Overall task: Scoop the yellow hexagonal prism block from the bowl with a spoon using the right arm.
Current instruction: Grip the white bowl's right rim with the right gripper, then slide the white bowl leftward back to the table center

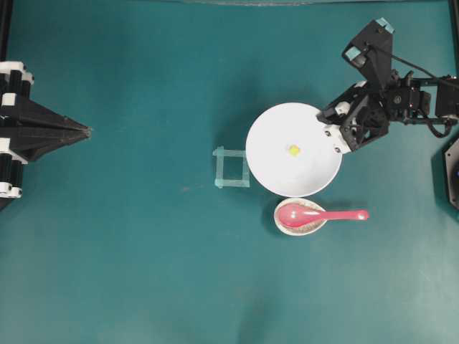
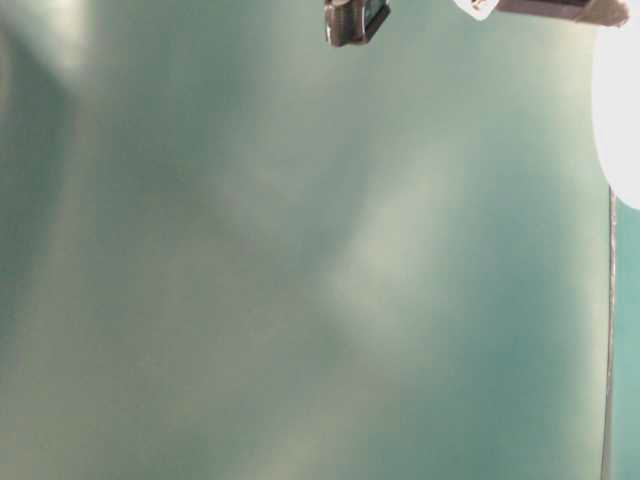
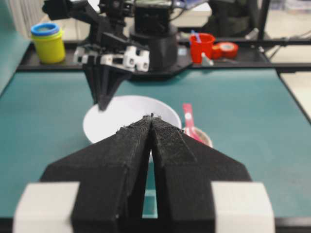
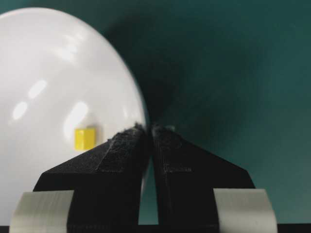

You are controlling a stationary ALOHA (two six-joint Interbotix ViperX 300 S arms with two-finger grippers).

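Observation:
The white bowl [image 1: 272, 168] stands right of the table's middle, with the tiny yellow block [image 1: 294, 150] at its centre. The pinkish-red spoon [image 1: 323, 215] lies with its scoop in a small speckled rest [image 1: 312, 226] just in front of the bowl, handle pointing right. My right gripper [image 1: 324, 120] is shut on the bowl's right rim, pointing down. In the right wrist view its tips [image 4: 149, 128] sit at the rim of the bowl [image 4: 48, 73], and the block [image 4: 85, 137] is just to their left. My left gripper [image 1: 86, 131] is shut and empty at the far left.
A pale tape square [image 1: 232, 168] is stuck to the table left of the bowl. In the left wrist view a yellow tub with a blue lid [image 3: 48, 42], a red cup [image 3: 201, 46] and a tape roll [image 3: 227, 48] stand on a ledge behind the right arm's base. The table-level view is blurred.

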